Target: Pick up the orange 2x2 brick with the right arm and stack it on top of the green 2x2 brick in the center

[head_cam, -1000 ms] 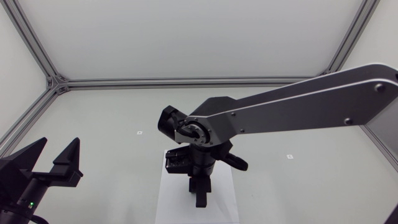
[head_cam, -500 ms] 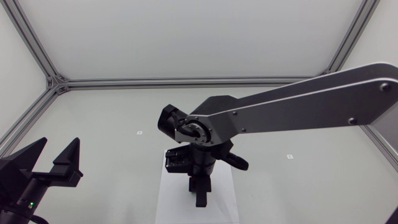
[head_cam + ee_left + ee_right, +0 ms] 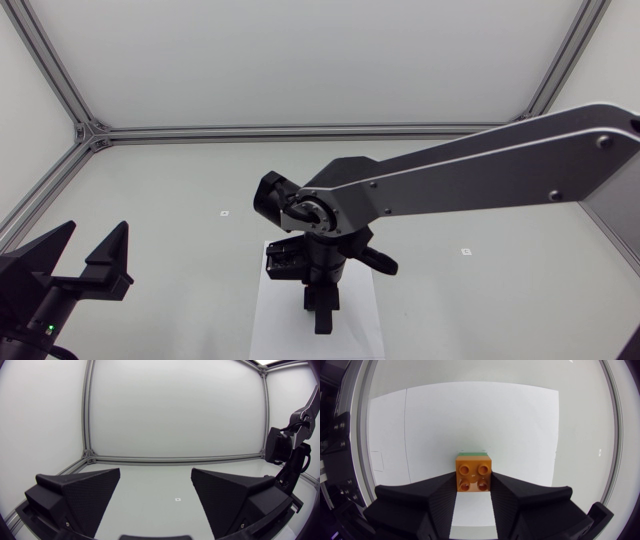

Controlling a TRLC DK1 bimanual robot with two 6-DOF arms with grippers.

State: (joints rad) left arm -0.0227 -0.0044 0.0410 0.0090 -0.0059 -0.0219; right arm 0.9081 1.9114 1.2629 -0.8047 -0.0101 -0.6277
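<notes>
In the right wrist view the orange 2x2 brick (image 3: 474, 474) sits studs-up between my right gripper's fingers, which press on it from both sides. A thin green edge of the green 2x2 brick (image 3: 472, 453) shows just beyond and beneath it; whether the two touch I cannot tell. From above, the right gripper (image 3: 322, 312) points down over the white sheet (image 3: 268, 320) and hides both bricks. My left gripper (image 3: 85, 255) rests open at the near left, nothing between its fingers (image 3: 80, 495).
The white sheet (image 3: 520, 425) lies flat under the bricks on the pale table. Small markers dot the table (image 3: 224, 213) (image 3: 465, 251). Aluminium frame rails (image 3: 300, 131) run along the table's far edge and sides.
</notes>
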